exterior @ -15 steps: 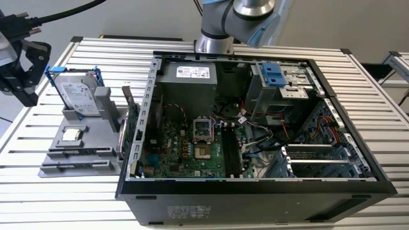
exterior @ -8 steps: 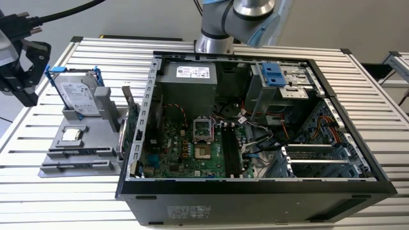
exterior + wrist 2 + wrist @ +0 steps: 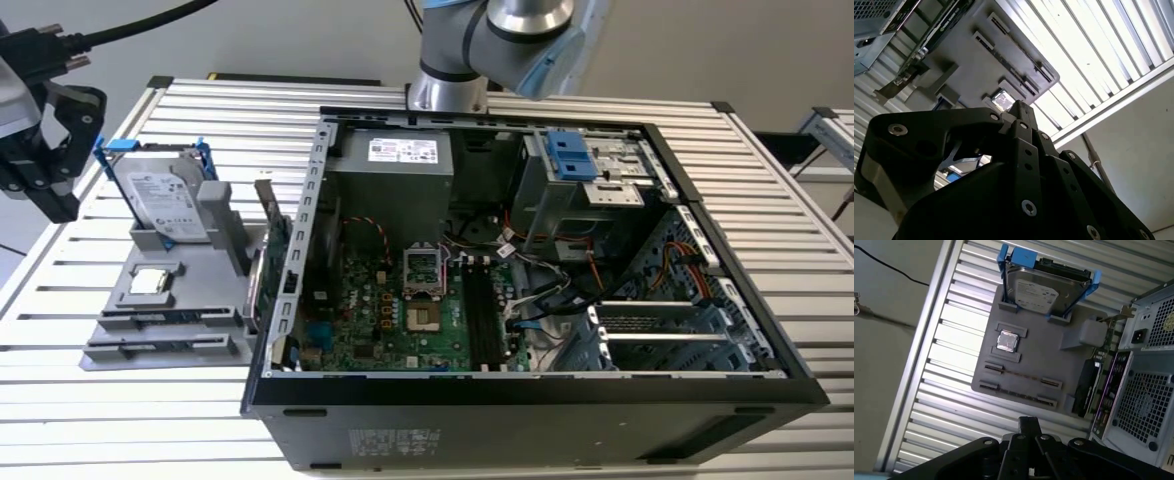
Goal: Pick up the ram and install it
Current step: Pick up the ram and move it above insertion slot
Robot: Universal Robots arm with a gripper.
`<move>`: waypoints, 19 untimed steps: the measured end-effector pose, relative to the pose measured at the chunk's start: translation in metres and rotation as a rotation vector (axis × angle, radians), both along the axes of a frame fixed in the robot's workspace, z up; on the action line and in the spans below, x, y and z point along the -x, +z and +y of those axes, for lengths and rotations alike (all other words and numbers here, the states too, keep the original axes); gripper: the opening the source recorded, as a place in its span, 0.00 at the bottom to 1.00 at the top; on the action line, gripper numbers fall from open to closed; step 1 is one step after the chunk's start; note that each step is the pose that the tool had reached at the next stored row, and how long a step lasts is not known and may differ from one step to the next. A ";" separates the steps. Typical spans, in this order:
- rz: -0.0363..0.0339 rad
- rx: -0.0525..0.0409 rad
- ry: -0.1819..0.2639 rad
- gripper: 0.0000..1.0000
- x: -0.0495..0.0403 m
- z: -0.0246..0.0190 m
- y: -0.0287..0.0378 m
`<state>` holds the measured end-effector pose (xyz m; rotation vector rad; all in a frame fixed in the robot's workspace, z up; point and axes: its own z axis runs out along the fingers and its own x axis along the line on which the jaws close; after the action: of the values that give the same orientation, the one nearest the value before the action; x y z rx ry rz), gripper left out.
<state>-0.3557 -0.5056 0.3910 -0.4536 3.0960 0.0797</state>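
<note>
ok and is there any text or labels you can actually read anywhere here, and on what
No text here can be read.
White label on the hard drive: print too small to read.
White label on the power supply: too small to read.
Pale sticker on the case, outer wall: blurred.

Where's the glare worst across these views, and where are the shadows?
Second wrist view: the slatted table is blown out white, the claw a dark mass against it. First wrist view: a glare patch on the slats beside the grey holder. Exterior view: even light, the computer case shadowed inside.
</note>
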 end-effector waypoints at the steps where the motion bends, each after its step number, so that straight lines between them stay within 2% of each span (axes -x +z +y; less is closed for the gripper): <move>1: 0.0001 0.0000 0.002 0.00 0.0000 0.0000 0.0000; 19: 0.0001 0.0001 0.044 0.00 0.0000 0.0000 0.0001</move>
<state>-0.3557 -0.5056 0.3910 -0.5217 3.0865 0.0800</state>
